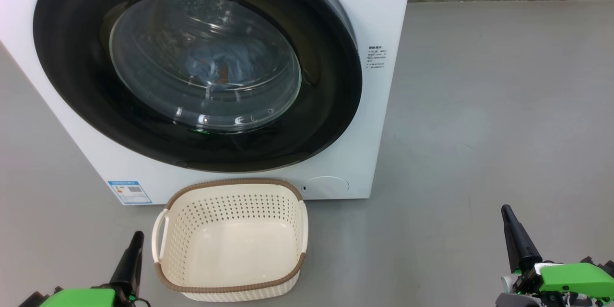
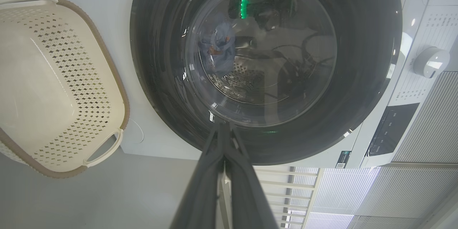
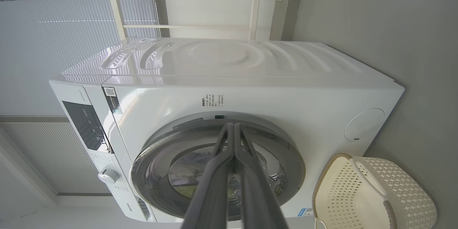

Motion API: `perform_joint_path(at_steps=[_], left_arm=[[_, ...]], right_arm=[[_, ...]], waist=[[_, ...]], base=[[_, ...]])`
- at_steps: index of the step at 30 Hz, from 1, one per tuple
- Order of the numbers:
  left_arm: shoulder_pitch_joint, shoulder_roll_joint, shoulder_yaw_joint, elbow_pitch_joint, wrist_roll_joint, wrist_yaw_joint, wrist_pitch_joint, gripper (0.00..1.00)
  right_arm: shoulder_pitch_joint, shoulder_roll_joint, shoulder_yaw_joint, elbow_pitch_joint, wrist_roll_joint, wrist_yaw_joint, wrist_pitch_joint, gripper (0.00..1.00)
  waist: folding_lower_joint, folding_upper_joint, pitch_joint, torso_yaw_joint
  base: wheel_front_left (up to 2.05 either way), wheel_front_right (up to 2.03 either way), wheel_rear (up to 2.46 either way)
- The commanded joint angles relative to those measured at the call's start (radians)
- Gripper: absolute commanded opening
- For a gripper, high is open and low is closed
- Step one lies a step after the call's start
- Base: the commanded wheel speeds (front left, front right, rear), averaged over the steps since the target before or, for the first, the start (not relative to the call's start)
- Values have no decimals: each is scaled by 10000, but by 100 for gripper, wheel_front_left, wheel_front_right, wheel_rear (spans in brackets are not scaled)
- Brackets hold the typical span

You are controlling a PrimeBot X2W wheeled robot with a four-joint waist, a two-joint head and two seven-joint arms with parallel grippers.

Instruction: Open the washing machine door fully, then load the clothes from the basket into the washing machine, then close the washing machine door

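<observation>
The washing machine door point(image 1: 196, 64), round, glossy black with a bulging glass bowl, looks shut on the big white boxy washing machine point(image 1: 379, 19). Through the glass I see the light blue printed clothes point(image 1: 216, 64) in the drum. The cream perforated plastic basket point(image 1: 230, 183) stands empty on the grey floor point(image 1: 479, 105), just before the machine's front. I judge the loading done, which is why my left gripper point(image 1: 137, 237) and right gripper point(image 1: 507, 212) hang low and clear, fingers pressed together on nothing.

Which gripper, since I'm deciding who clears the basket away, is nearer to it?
Left. The left gripper sits close beside the basket, by its left handle; the right gripper is well off to its right.
</observation>
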Motion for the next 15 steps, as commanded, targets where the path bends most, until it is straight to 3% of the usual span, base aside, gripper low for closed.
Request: perform_joint_path(at_steps=[1, 15], left_arm=[[-463, 131, 347, -289, -73, 12, 67, 0], [-463, 131, 347, -289, -73, 12, 68, 0]], right_arm=[[-365, -36, 220, -291, 26, 16, 90, 0], [-365, -36, 220, -291, 26, 16, 90, 0]], waist=[[0, 0, 0, 0], [0, 0, 0, 0]], base=[[0, 0, 0], [0, 0, 0]])
